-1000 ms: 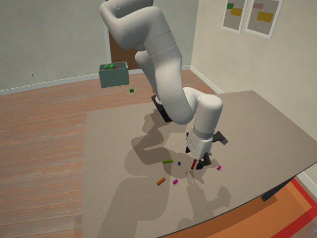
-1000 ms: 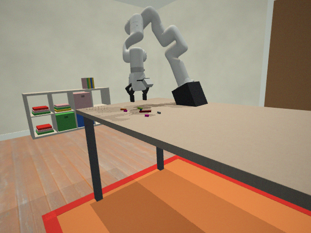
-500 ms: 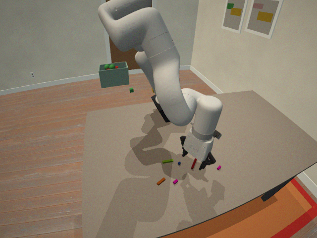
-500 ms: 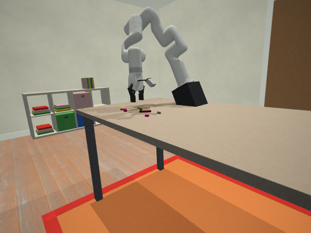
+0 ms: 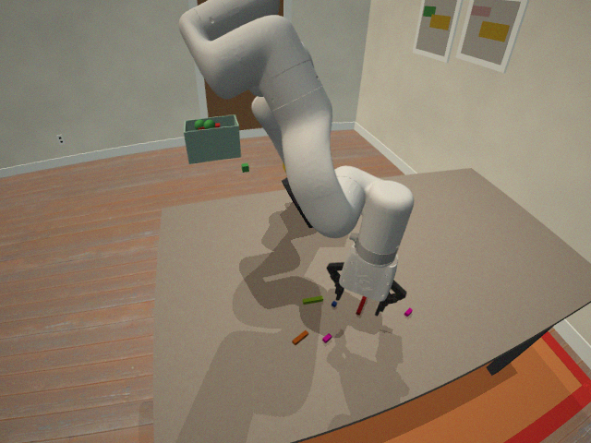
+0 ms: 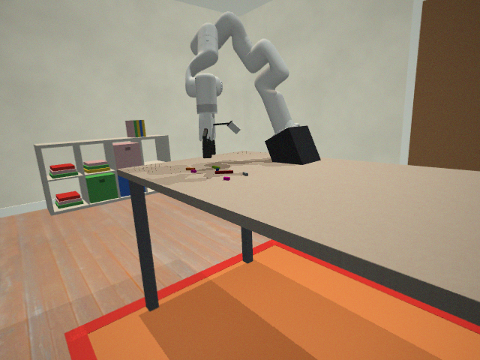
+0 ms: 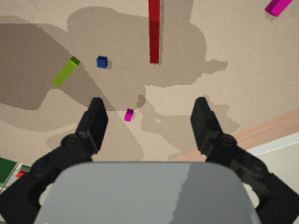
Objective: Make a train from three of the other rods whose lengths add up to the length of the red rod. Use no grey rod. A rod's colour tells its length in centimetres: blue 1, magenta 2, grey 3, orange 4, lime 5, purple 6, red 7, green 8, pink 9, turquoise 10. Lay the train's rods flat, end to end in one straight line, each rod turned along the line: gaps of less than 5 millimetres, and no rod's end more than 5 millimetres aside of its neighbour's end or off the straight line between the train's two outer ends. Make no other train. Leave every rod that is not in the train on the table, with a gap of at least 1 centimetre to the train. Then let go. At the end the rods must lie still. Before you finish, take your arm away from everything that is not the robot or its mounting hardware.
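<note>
A home playroom: wooden floor [image 6: 58, 251], toy-filled shelf unit [image 6: 42, 170], framed pictures [image 5: 491, 33], orange rug [image 6: 271, 310].

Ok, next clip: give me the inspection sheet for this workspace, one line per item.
Surface: beige table, arm shadows across it.
Job's things: red rod, lime rod, blue rod, orange rod, two magenta rods, all lying apart; no train formed. Grey rod shows only in the exterior view.
Clutter: nothing seen on the table besides the rods.
Grippers: gripper open, empty, above the table over one magenta rod.
Cables: nothing seen.
Surroundings: shelf unit with boxes, green bin, wall pictures, orange rug.
</note>
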